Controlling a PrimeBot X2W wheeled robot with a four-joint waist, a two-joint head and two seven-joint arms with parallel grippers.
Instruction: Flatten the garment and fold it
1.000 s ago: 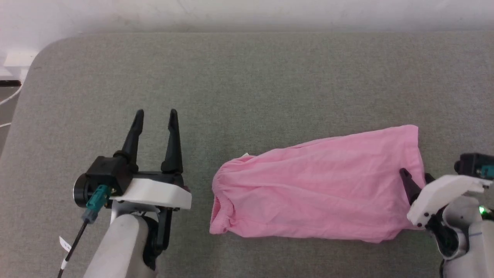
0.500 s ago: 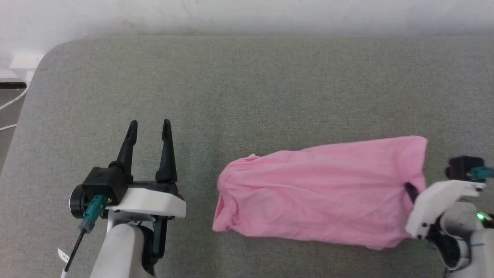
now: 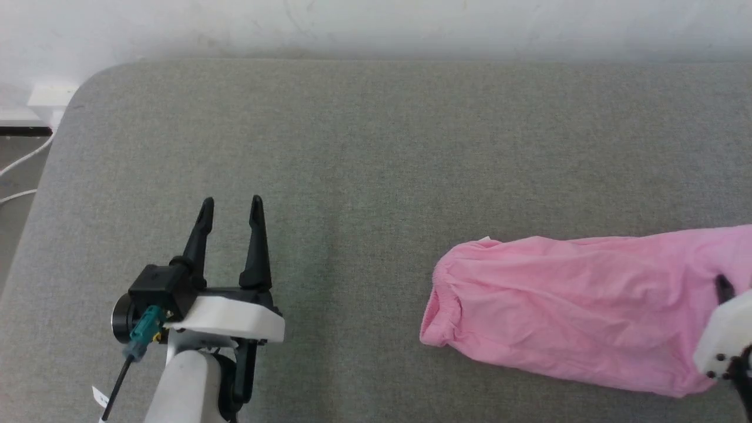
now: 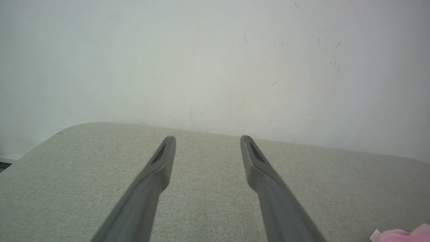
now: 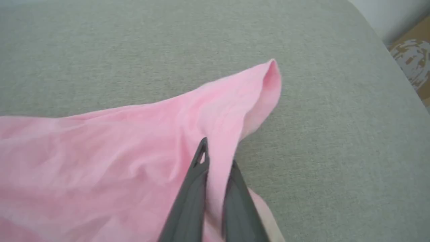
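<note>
Garment [image 3: 558, 305] lies on the grey fabric-topped bench [image 3: 376, 147], lower R of the head view, long axis running L–R. Its gathered, hemmed opening faces L; its R end runs out past the frame edge. Cloth is wrinkly, w/ a small white tag [image 3: 485, 239] at the upper L corner.

Right gripper [image 3: 722, 288] is at the garment's R end, one dark finger showing above its white housing. In the right wrist view the right gripper [image 5: 218, 153] has its two fingers nearly together, pinching a fold of pink cloth btwn them near the hem; the garment [image 5: 117, 151] spreads off to that view's L, and one corner stands up slightly curled.

Left gripper [image 3: 231, 202] is over bare bench, well apart from the garment's L end, fingers moderately spread w/ nothing btwn them. In the left wrist view the left gripper [image 4: 208, 139] points toward the pale wall [image 4: 215, 67]; a bit of the garment [image 4: 403, 235] shows at the lower R corner.
</note>
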